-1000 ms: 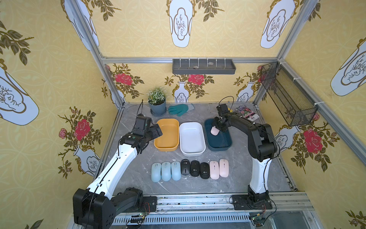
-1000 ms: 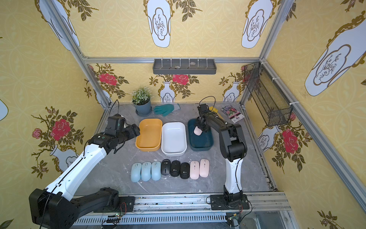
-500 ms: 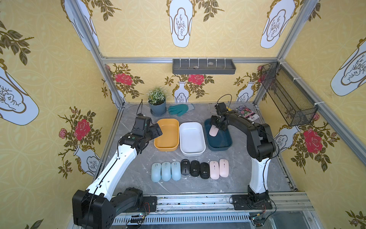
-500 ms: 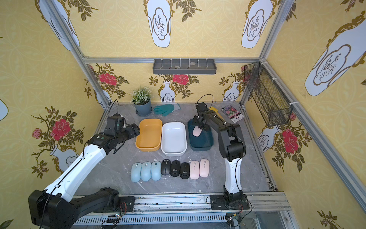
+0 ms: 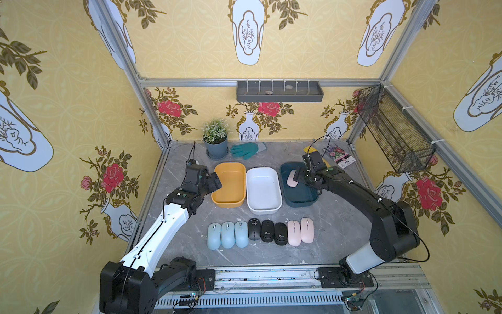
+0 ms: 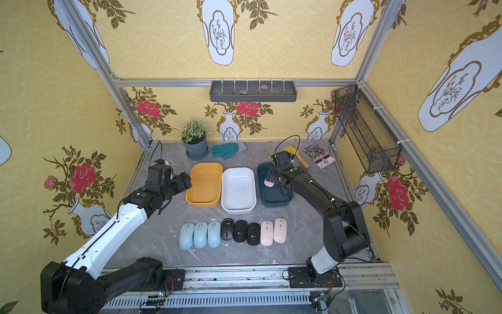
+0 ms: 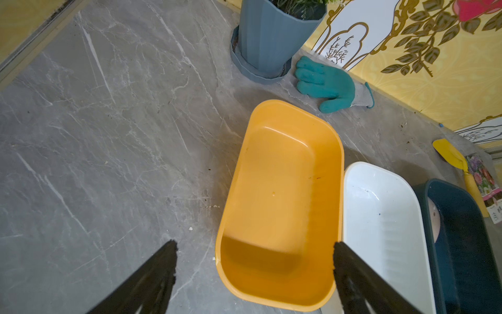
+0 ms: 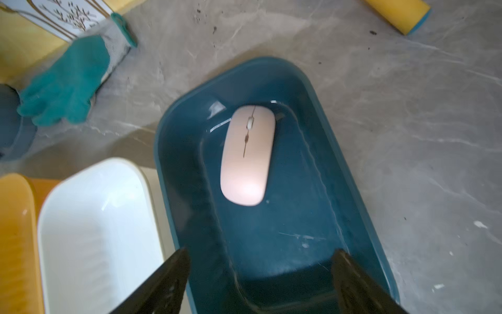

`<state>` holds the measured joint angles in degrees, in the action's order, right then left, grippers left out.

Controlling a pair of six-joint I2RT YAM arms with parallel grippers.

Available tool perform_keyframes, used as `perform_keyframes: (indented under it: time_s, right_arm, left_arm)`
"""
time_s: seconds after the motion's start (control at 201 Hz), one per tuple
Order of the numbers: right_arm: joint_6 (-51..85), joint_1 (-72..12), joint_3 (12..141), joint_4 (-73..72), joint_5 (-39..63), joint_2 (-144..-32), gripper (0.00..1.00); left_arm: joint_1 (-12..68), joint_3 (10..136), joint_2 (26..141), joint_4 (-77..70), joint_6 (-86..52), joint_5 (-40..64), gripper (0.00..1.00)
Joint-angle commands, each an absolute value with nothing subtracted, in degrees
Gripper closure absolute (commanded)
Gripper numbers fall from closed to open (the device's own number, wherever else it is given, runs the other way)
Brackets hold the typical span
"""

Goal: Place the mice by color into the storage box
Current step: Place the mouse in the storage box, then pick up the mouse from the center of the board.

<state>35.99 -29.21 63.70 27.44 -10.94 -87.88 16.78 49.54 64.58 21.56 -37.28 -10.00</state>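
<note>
Pink mouse [image 8: 247, 155] now loose (right jaws wide)

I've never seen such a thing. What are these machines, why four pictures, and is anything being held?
These are two robot arms mounted at the front of a grey table, each ending in a two-fingered claw. Two pictures come from a camera pair overhead and show nearly the same scene; the two close-ups come from a camera on each arm's wrist. On the table sit an orange tub, a white tub and a dark teal tub, and before them a row of computer mice: three blue mice, three black mice, two pink mice. A third pink mouse lies in the dark teal tub. The right claw hovers over that tub, open, holding nothing; the left claw is open and empty by the orange tub.
</note>
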Motion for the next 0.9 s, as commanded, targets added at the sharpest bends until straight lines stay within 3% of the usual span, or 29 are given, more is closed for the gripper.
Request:
perform_keyframes:
  time_s: [0.0,0.622,0.891]
  right_arm:
    - [35.9,-32.4,60.1,29.2,-18.2,-85.0,0.16]
    - [48.4,-36.6,44.6,33.1,-9.7,-69.2,0.16]
    - [55.9,-46.4,43.1,37.1,-14.0,-69.1,0.16]
  left_arm:
    - [16.7,48.3,64.5,15.6,-36.5,-11.6,0.09]
    - [17.6,48.3,65.7,14.3,-37.3,-11.3,0.1]
    - [18.7,47.5,63.5,17.2,-38.9,-11.1,0.1]
